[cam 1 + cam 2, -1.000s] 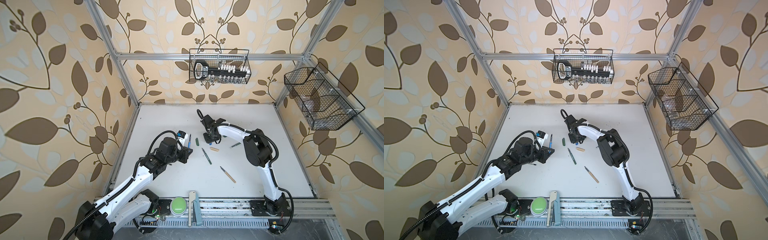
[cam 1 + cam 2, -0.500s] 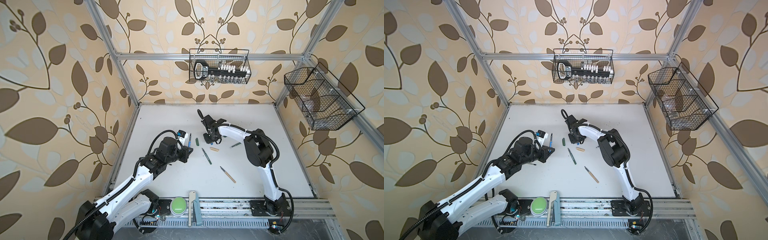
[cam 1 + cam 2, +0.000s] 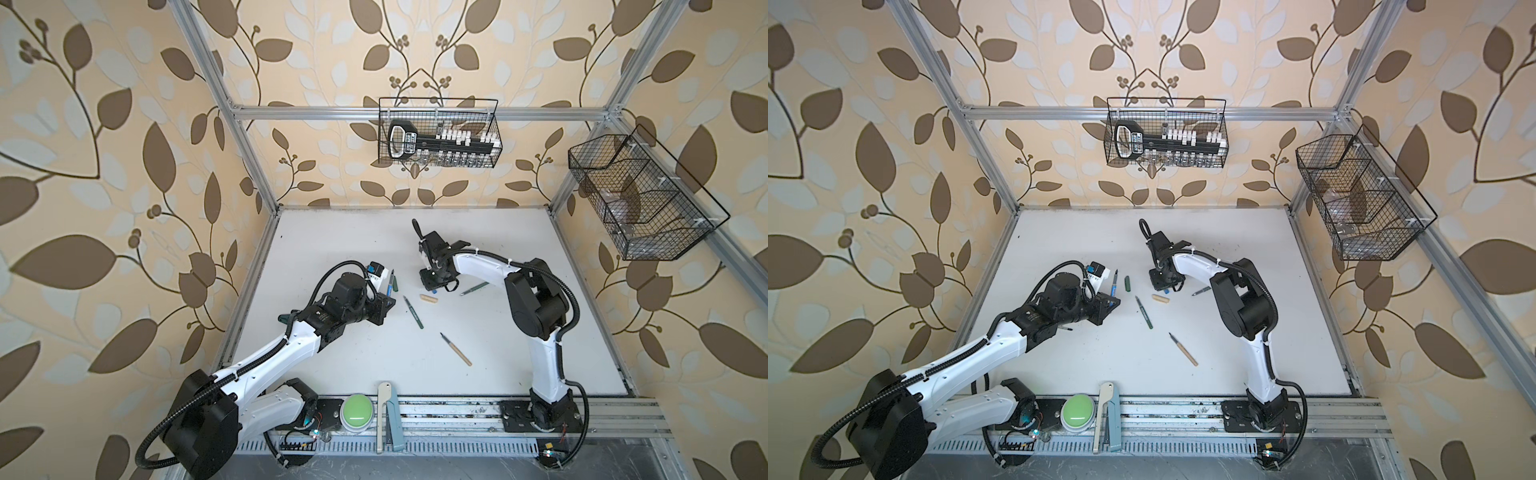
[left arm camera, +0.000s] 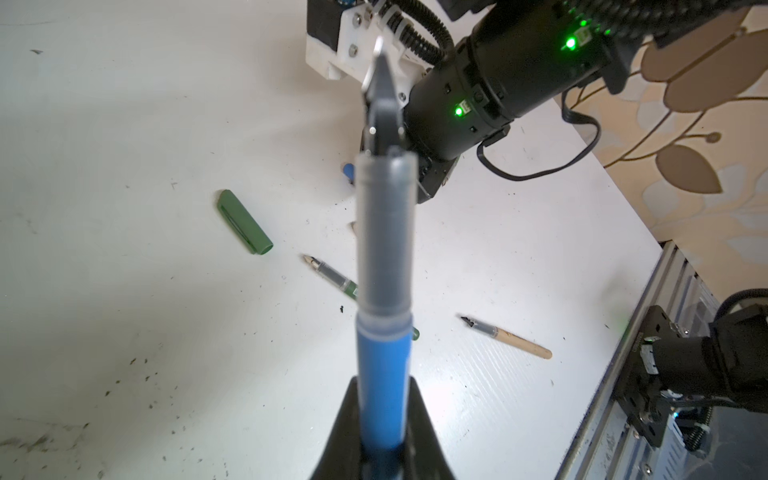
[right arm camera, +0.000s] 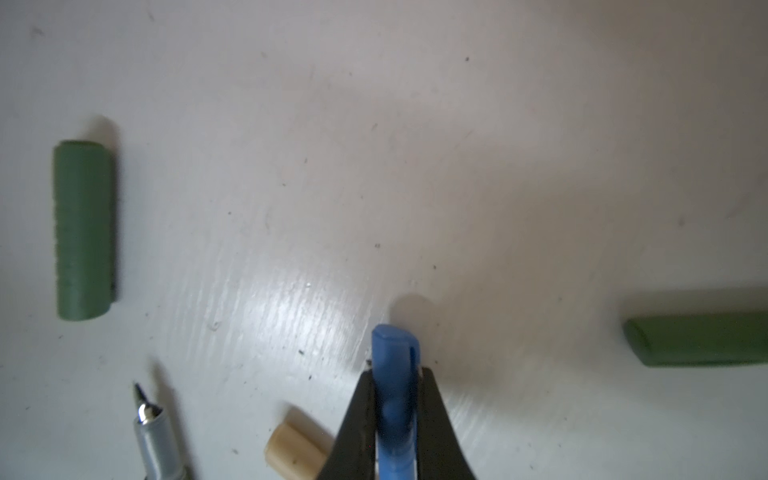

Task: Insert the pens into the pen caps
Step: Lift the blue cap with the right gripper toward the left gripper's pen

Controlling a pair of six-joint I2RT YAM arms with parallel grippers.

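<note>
My left gripper (image 3: 384,305) (image 4: 384,419) is shut on the blue pen (image 4: 384,365) (image 3: 1114,283), whose dark tip points away from the wrist. My right gripper (image 3: 432,286) (image 5: 395,386) is shut on the blue pen cap (image 5: 395,357) (image 4: 348,169), low over the white table. One dark green cap (image 3: 396,284) (image 4: 244,222) lies between the grippers. The right wrist view shows two green caps (image 5: 83,230) (image 5: 702,338). The tan cap (image 3: 428,298) (image 5: 295,453) lies beside the right fingers. A green pen (image 3: 413,311), a tan pen (image 3: 457,350) and another green pen (image 3: 473,288) (image 5: 153,432) lie loose.
A green button (image 3: 357,408) and a flat grey tool (image 3: 388,415) sit on the front rail. Wire baskets hang on the back wall (image 3: 438,133) and the right wall (image 3: 640,199). Aluminium frame posts border the table (image 3: 540,249).
The right gripper's jaws have closed onto the blue cap. Both arms have moved to the right, and the left gripper still holds the blue pen.
</note>
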